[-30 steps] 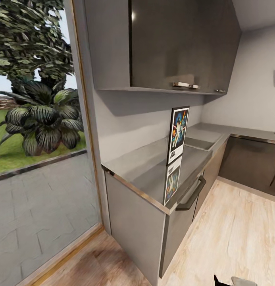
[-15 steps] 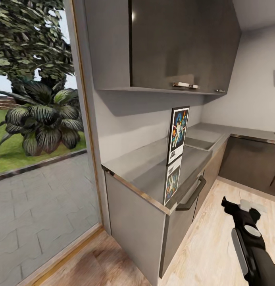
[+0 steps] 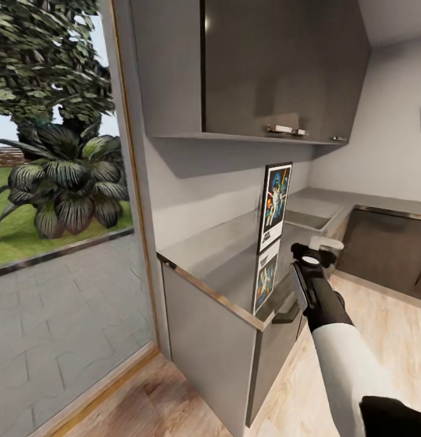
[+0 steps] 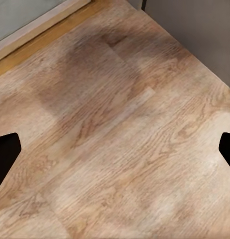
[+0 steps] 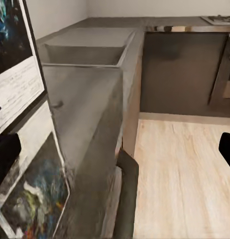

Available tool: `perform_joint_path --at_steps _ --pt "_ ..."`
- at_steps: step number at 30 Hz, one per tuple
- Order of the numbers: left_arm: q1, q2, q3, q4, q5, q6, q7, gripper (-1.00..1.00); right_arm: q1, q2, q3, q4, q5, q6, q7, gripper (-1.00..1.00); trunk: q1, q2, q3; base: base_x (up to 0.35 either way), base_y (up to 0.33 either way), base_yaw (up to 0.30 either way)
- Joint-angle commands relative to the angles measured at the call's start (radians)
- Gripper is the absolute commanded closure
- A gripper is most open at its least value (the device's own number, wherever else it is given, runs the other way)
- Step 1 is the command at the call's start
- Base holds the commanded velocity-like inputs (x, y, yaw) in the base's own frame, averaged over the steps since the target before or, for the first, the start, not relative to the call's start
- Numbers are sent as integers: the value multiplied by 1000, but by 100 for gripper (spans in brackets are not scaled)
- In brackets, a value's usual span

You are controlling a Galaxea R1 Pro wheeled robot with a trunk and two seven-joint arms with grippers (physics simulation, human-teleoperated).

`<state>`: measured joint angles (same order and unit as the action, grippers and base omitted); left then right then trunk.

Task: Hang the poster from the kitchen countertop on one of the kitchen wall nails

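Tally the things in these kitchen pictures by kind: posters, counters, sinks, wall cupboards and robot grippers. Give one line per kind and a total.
Posters: 1, the poster standing upright on the counter.
Counters: 1, the counter.
Sinks: 1, the sink.
Wall cupboards: 1, the wall cupboard.
Robot grippers: 2, the right gripper and the left gripper.
Total: 6.

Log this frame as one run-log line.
phase: reach | right gripper: open, beside poster, no contact | poster: upright on kitchen countertop | left gripper: open, over wooden floor
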<state>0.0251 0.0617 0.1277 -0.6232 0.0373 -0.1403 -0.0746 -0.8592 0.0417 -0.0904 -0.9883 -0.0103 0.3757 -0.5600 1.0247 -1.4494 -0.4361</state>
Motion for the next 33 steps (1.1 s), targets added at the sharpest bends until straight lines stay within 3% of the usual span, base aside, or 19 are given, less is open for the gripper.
perform_joint_path --at_steps 1,3,6,7,8,12,33 --pt "0 0 4 -1 4 0 -8 -100 -18 5 4 26 -1 0 -10 -100 0 -1 -1 143 177 0" --pt "1 0 4 -1 4 -1 -9 -100 -98 20 18 162 -2 -34 -32 -100 0 -1 -1 98 116 0" --pt "0 0 4 -1 4 -1 -10 -100 -133 24 20 223 -2 -41 -37 -100 0 -1 -1 34 41 0" --pt "0 0 4 -1 4 -1 -10 -100 -221 37 21 379 -2 -72 -40 -100 0 -1 -1 6 7 0" --pt "0 0 4 -1 4 -1 -10 -100 -261 50 21 460 -2 -116 -44 -100 0 -1 -1 3 3 0" --pt "0 0 4 -1 4 0 -10 -100 -309 66 21 568 -2 -171 -70 -100 0 -1 -1 41 42 0" --pt "0 1 4 -1 3 0 -10 -100 -325 75 21 611 -4 -195 -82 -100 0 -1 -1 98 50 0"
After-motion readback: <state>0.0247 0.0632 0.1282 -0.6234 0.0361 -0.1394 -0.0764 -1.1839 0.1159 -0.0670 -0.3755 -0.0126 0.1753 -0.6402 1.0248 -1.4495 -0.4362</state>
